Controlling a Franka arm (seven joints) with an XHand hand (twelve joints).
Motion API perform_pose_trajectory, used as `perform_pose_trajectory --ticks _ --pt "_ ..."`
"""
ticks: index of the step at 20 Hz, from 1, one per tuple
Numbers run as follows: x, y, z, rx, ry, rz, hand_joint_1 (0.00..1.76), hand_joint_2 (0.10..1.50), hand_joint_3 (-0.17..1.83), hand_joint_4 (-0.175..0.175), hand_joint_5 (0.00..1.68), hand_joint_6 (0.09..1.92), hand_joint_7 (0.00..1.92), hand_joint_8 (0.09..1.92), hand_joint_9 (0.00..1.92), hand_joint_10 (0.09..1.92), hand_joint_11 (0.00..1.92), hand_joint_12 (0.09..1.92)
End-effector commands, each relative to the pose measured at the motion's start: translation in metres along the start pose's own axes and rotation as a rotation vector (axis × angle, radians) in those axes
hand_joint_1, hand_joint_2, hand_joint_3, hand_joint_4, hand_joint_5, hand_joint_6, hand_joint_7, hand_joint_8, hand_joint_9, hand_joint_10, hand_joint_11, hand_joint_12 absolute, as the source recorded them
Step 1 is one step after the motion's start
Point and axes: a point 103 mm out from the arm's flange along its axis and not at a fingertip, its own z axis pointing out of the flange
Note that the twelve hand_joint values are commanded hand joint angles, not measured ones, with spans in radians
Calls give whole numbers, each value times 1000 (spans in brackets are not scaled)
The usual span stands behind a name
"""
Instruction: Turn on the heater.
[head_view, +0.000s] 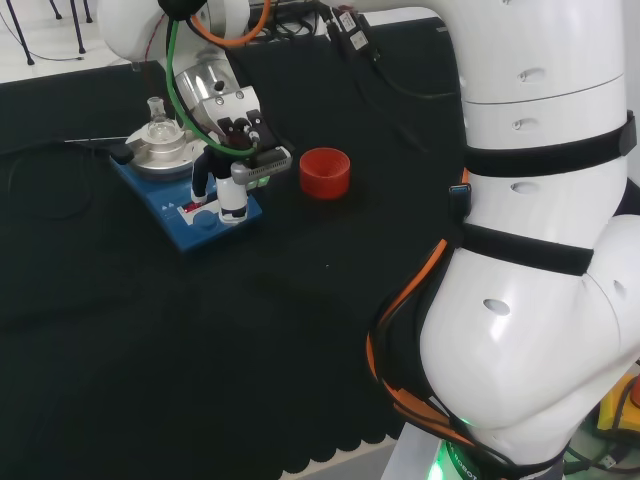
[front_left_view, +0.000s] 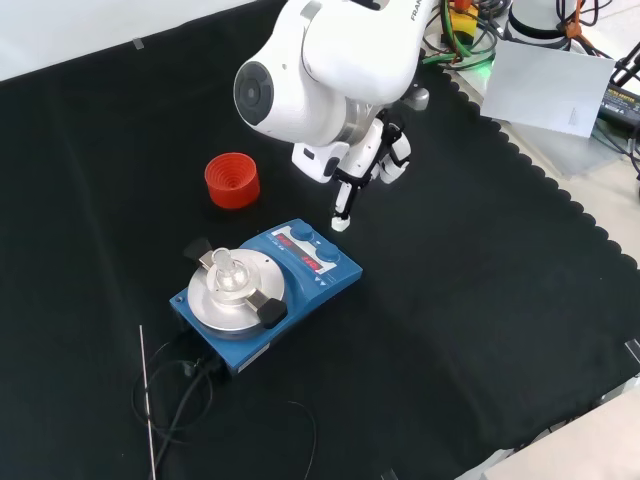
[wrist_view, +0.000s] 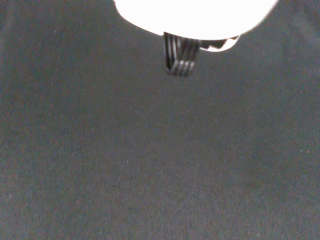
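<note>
In the front view, a black cable (front_left_view: 175, 395) trails over the black cloth (front_left_view: 480, 330) closest to the camera and runs up to the blue heater (front_left_view: 268, 290), which sits near the middle of the bench. A round silver plate (front_left_view: 232, 300) takes up the heater's nearer part, with a small clear glass flask (front_left_view: 226, 272) standing upright on it and two black clamps at the plate's rim. The heater's control panel (front_left_view: 310, 255), with a red strip and knobs, faces away from the camera toward the arm. Just beyond that panel the hand (front_left_view: 362, 165) hangs under the big white link, one straight finger pointing down with its tip (front_left_view: 341, 222) just beside the heater's far edge; whether it touches the panel cannot be told from this view. In the head view the hand (head_view: 232, 150) sits over the panel end of the heater (head_view: 185, 205), its fingers reaching down onto or just above the controls, extended rather than curled and holding nothing. A red ribbed ring (front_left_view: 232, 180) stands on the cloth farther off, to the left of the hand in the front view, apart from the heater.
</note>
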Motion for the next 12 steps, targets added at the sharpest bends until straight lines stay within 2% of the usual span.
perform_pose_trajectory --ticks 1,12 --pt "-1 4 2 7 -15 3 1551 567 1204 -21 259 87 1812 1690 1920 1486 1920 1441" --pt "-11 22 5 29 -7 -2 1550 565 1207 -20 257 87 1809 1685 1920 1477 1920 1432"
